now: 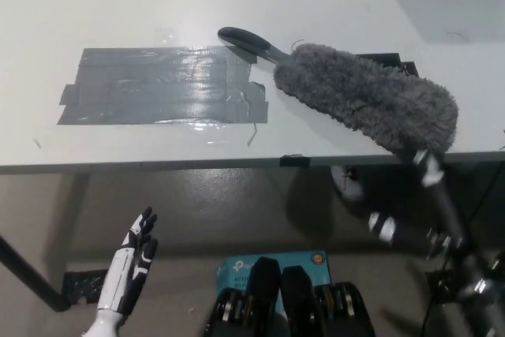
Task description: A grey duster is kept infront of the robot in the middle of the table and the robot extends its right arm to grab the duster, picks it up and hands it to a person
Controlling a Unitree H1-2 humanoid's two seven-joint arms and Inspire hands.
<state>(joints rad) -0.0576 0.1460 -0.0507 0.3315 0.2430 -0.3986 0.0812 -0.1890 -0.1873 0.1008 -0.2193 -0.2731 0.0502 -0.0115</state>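
The grey duster (363,100) lies on the white table (118,5), right of centre. Its fluffy head runs diagonally toward the table's front edge, and its dark handle (248,41) points up and to the left. My black right arm comes up from the bottom right. Its open hand (428,170) reaches toward the lower right end of the duster's head at the table edge, and is still above the table. It does not yet have a hold on the duster. My white left hand (134,256) rests open below the table's front edge at the lower left.
A large patch of grey tape (158,84) covers the middle of the table, left of the duster. A small black object (388,61) sits just behind the duster's head. A teal box (272,262) lies on the floor below. The table's front edge runs across the picture's middle.
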